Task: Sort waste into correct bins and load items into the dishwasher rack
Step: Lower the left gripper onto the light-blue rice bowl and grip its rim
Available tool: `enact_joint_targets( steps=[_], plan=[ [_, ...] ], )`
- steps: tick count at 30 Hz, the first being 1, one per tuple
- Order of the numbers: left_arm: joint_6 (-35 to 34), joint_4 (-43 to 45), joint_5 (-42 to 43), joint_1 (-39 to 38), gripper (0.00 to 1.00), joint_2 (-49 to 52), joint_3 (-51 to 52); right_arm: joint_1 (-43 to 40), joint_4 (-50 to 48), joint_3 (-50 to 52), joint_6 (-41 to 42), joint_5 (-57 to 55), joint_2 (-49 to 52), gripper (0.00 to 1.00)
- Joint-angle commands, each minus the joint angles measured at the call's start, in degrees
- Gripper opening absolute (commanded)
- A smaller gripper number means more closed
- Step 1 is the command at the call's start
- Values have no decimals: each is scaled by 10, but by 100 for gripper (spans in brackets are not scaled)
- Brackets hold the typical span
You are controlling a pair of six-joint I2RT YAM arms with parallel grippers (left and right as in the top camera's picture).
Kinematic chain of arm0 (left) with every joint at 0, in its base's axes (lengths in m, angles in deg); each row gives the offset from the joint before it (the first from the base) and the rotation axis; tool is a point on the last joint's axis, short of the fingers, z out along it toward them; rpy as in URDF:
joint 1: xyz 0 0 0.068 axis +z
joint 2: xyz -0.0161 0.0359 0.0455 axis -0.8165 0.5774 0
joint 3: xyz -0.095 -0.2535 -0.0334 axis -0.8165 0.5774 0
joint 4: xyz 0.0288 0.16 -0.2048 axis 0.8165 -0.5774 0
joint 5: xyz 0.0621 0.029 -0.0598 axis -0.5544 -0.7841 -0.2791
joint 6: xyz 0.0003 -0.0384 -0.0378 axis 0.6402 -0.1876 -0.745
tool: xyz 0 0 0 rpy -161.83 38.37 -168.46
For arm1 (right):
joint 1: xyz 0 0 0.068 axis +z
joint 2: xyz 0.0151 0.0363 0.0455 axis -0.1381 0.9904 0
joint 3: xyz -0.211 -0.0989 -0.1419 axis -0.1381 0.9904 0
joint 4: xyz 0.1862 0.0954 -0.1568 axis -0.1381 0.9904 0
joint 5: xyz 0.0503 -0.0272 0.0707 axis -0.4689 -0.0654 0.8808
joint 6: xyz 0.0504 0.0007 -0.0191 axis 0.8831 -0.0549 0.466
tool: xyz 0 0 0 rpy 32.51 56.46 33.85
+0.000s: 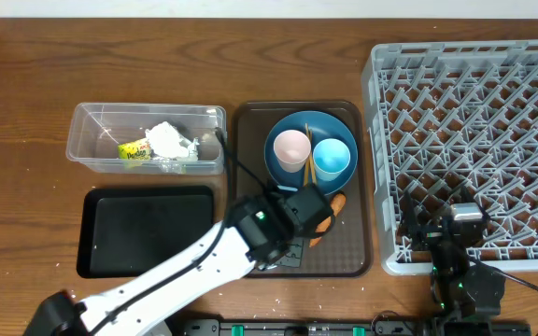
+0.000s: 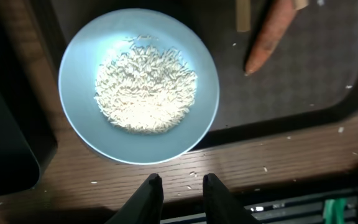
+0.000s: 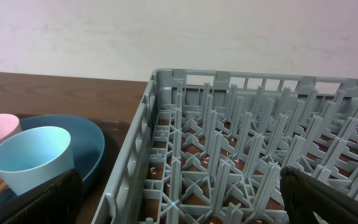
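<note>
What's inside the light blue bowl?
A pile of white rice grains sits in the middle of the light-blue bowl. The rice hides the bowl's bottom beneath it.

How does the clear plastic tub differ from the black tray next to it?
The clear tub is see-through with tall walls; the black tray is opaque and shallow. The tub holds a crumpled tissue and a yellow-green wrapper; nothing shows in the tray. The tub lies farther from the robot, the tray nearer. Both are rectangular, similar in footprint, left of the brown tray.
</note>
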Motion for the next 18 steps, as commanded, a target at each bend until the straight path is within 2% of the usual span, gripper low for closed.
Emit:
enact_joint_targets(
  steps=[1, 12, 18],
  plan=[
    [-5, -2, -6, -2, 25, 25, 1, -3, 2, 1, -2, -2, -2, 99],
    [-5, 11, -5, -6, 26, 66, 1, -3, 2, 1, -2, -2, -2, 99],
    [-5, 16, -4, -6, 31, 66, 1, -3, 2, 1, -2, -2, -2, 99]
  ],
)
